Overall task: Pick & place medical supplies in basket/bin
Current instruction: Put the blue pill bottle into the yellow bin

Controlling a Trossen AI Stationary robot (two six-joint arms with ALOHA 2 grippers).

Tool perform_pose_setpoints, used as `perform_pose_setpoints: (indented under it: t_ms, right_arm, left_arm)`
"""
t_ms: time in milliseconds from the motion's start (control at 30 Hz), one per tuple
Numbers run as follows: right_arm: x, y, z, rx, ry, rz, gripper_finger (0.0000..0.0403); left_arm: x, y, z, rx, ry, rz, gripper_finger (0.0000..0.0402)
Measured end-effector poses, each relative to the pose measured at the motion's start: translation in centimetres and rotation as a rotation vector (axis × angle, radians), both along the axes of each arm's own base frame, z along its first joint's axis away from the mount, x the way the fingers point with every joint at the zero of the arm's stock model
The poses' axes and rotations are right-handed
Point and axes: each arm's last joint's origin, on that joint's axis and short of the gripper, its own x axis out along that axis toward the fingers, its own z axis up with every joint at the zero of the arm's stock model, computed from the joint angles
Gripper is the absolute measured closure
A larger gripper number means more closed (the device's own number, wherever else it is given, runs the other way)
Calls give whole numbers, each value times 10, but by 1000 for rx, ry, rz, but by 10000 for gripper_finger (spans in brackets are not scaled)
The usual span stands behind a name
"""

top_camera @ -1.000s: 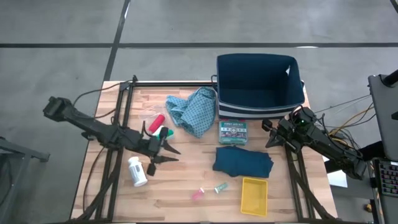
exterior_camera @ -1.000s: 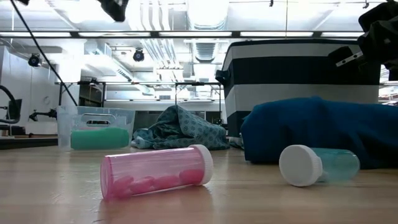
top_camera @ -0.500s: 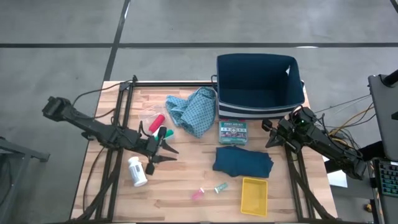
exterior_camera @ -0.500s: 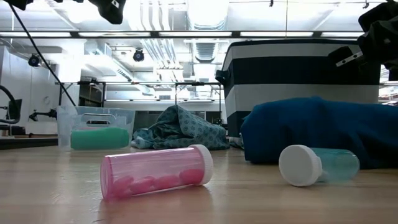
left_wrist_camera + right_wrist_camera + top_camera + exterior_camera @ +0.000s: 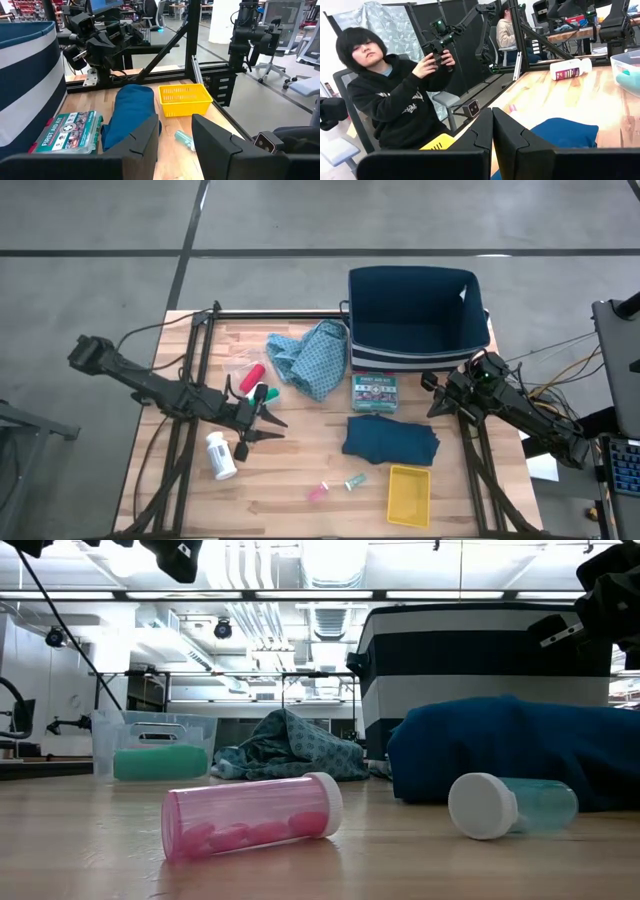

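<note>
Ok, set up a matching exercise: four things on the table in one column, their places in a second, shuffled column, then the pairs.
Things:
1. white pill bottle
2. yellow tray
3. first aid box
4. light-blue patterned cloth

Places:
A. directly in front of the basket
B. left of the basket
C. below the left end effector
D. below the dark teal folded cloth

Pairs: 1-C, 2-D, 3-A, 4-B

Overhead, table-level, two wrist views
</note>
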Motion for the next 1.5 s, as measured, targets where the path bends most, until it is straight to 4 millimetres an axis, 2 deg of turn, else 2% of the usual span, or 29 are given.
perform_pose_setpoints:
  t_ms: [1500]
  right_arm:
    - [0, 0, 0, 0, 0, 0, 394]
  left_arm:
    - [-2, 1, -10, 17, 92, 4, 281]
